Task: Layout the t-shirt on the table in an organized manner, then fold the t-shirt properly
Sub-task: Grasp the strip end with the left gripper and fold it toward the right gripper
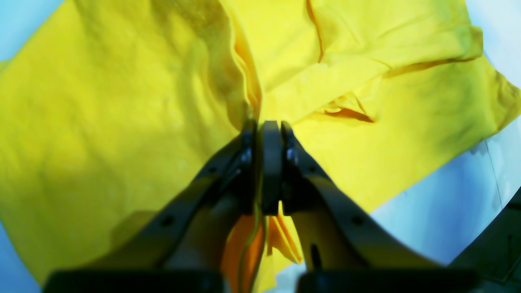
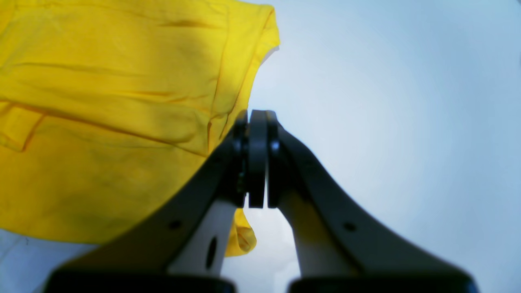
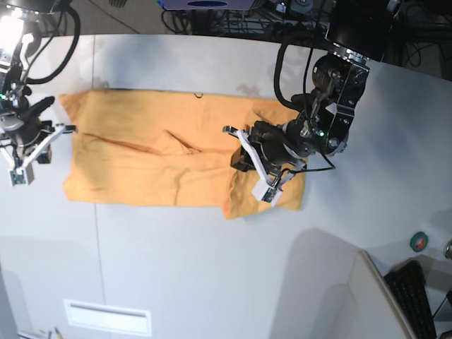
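The orange-yellow t-shirt lies spread across the white table, wrinkled, with a fold bunched up at its right end. My left gripper sits on that right end and is shut on a pinch of the t-shirt; cloth runs between its fingers. In the base view this left gripper is low over the fabric. My right gripper is shut with nothing in it, just off the edge of the t-shirt, over bare table. From the base camera the right gripper is beside the shirt's left edge.
A green tape roll and a black keyboard sit at the bottom right behind a slanted panel. Cables and equipment line the table's far edge. Thin seam lines cross the tabletop.
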Controlling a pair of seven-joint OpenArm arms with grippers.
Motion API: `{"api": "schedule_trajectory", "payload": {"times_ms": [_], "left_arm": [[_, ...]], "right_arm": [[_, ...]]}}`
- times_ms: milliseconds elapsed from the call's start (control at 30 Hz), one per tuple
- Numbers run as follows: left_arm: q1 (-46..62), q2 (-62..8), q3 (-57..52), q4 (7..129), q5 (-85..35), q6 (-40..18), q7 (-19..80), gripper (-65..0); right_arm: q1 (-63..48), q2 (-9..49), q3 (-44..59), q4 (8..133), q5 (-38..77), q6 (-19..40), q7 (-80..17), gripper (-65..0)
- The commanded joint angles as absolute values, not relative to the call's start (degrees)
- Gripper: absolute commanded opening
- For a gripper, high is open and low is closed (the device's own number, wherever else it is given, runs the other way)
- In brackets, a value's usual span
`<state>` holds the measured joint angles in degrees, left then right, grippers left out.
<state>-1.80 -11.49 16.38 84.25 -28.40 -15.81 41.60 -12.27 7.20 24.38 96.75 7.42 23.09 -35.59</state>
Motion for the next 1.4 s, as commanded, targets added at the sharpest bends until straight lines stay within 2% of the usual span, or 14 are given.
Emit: {"api": "schedule_trajectory", "payload": {"times_ms": [0,1000,1133,1233,1300,1367], "left_arm": [[-2.7,-11.5,17.1,85.3,-29.1,-16.1,40.5,-65.0],[-2.5,-11.8,17.8,85.3,-29.1,-16.1,40.6,-65.0],[-2.3,-11.8,18.1,85.8,-29.1,-16.1,40.6,-45.1],[-2.2,-11.5,18.2,86.4,-29.1,-16.1,40.6,-33.2],[-2.2,-11.5,19.6,86.5,-29.3,-16.1,40.6,-27.0],[-2.6,-11.7,21.4,86.5,-29.3,-16.1,40.6,-24.7]], "right_arm": [[-11.6,7.8,24.6,97.6,7.8,23.1,-34.4,-65.0],[-11.6,7.8,24.7,97.6,7.8,23.1,-34.4,-65.0],[-11.6,7.8,24.6,97.6,7.8,23.1,-34.4,-65.0],[-11.6,7.8,24.6,97.6,7.8,23.1,-34.4,-65.0],[-11.6,7.8,24.6,97.6,7.8,23.1,-34.4,-65.0],[-11.6,7.8,24.6,97.6,7.8,23.1,-34.4,-65.0]]}}
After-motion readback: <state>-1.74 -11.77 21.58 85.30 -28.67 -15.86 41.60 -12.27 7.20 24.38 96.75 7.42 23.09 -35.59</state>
